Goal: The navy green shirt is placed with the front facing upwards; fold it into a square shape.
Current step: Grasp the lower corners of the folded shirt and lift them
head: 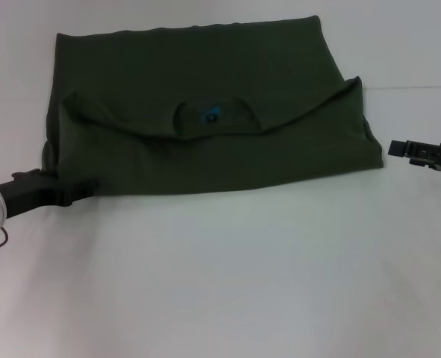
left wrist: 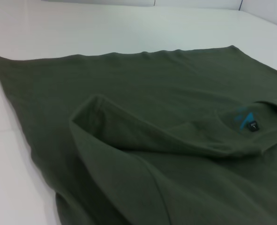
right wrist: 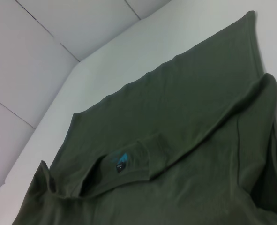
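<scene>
— Looking at the claws: how wide?
— Left claw (head: 78, 192) touches the dark olive-green cotton shirt's (head: 205, 97) near corner; opening unclear. Right claw (head: 399, 149) hovers beside it, gripping nothing, opening unclear.
— Count?
— One folded shirt on the white counter (head: 227, 276), two claws.

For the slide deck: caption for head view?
Half-folded olive green shirt on white table, left gripper at its corner.

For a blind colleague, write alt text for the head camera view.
A dark olive-green cotton shirt lies folded on a white table, collar and label facing up. The left end effector touches its near-left corner; the right end effector hovers beside its right edge.
</scene>
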Motion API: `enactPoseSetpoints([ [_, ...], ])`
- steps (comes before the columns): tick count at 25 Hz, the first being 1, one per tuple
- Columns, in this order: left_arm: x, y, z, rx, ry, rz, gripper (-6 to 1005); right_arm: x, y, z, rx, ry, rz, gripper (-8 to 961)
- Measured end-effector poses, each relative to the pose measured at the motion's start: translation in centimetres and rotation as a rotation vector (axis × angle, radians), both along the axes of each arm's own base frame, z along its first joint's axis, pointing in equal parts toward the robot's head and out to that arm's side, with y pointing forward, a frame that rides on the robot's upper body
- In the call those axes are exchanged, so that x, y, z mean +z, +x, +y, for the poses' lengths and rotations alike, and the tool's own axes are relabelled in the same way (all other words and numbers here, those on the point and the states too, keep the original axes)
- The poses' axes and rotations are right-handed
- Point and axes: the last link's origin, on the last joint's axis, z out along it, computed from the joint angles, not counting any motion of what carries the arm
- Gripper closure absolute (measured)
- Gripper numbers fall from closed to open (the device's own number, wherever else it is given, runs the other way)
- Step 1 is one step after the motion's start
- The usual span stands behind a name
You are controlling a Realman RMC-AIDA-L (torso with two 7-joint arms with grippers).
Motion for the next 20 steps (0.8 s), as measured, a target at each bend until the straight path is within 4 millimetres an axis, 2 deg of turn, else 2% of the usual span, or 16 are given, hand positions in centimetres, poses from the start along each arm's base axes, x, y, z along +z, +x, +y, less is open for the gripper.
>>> enactPoseSetpoints([
  [17,-0.09,0.15,0.09,-0.009,-0.010,0.009,528,-0.14,-0.05,-0.07,0.005,-0.015,-0.007,177],
  [20,-0.12,0.15,0.04,-0.009,-0.012,0.007,665,-0.17,-0.29,0.21,0.008,-0.029,-0.024,178],
])
